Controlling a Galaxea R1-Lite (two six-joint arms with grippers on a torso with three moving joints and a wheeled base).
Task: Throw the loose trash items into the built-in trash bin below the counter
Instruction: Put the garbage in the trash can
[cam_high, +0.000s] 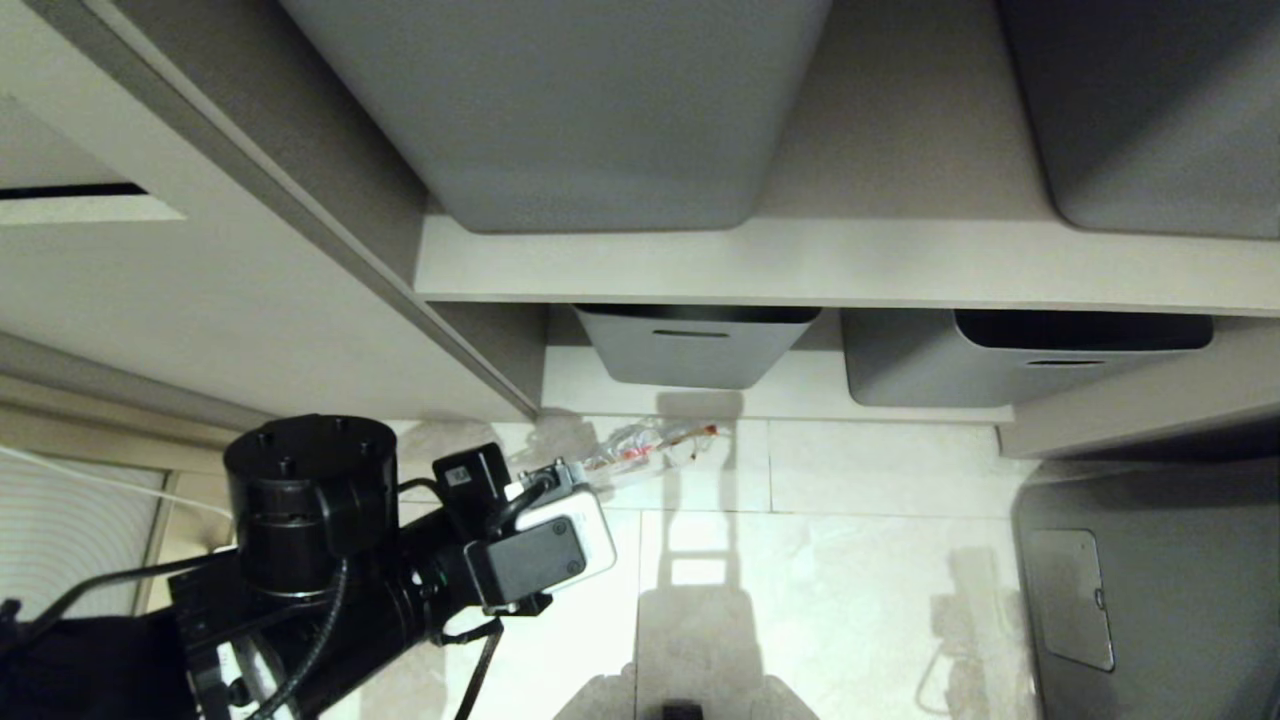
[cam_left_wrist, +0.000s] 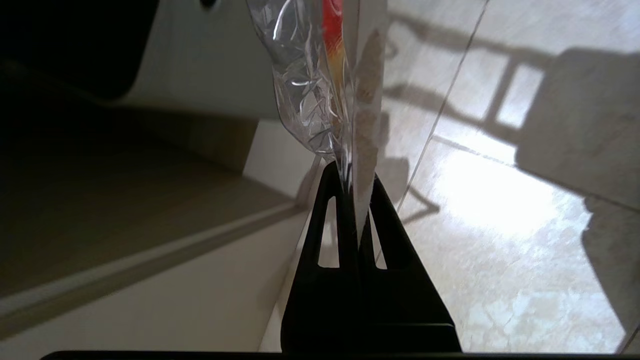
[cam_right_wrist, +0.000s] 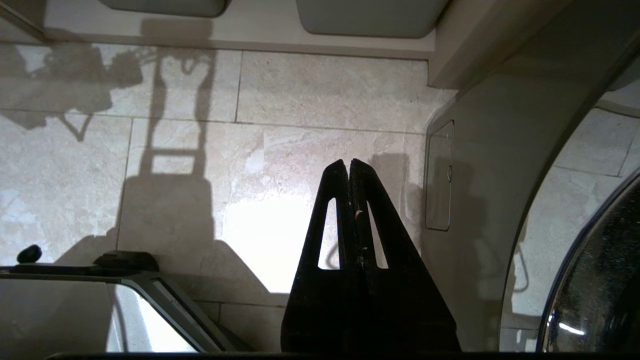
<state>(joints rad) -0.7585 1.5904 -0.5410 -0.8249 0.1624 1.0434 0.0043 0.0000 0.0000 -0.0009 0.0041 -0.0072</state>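
A: What fills the view from the robot's head?

B: Mostly beige shelves (cam_high: 840, 262) seen from above, with grey plastic tubs (cam_high: 690, 345) sitting on them. Below is a pale tiled floor (cam_high: 880, 560) crossed by the robot's own shadow. To the left, a beige cabinet side (cam_high: 200, 300) slopes down to the floor.

A: Where are the arms?

B: The left arm (cam_high: 330, 560) reaches in from the lower left. Its left gripper (cam_left_wrist: 355, 195) has its fingers pressed together, pinching the lower edge of a clear wrapper (cam_left_wrist: 320, 90) with red and yellow along one edge. In the head view the wrapper (cam_high: 650, 445) sticks out past the arm, low over the floor, near the foot of the shelves.

A: And the other arm?

B: The right gripper (cam_right_wrist: 348, 167) appears only in its own camera. Its fingers are pressed together with nothing between them, hanging over bare floor.

A: Can you see the trash bin?

B: Only in part. Some of its flap shows at the left edge of the head view, but no bin sticker shows in any view, and neither does the desk.

A: So how far along is the job?

B: My reading: one piece of trash is picked up and in hand, but not thrown away. It has yet to be carried to the bin's flap and dropped in. Whether other scraps remain, I cannot tell.
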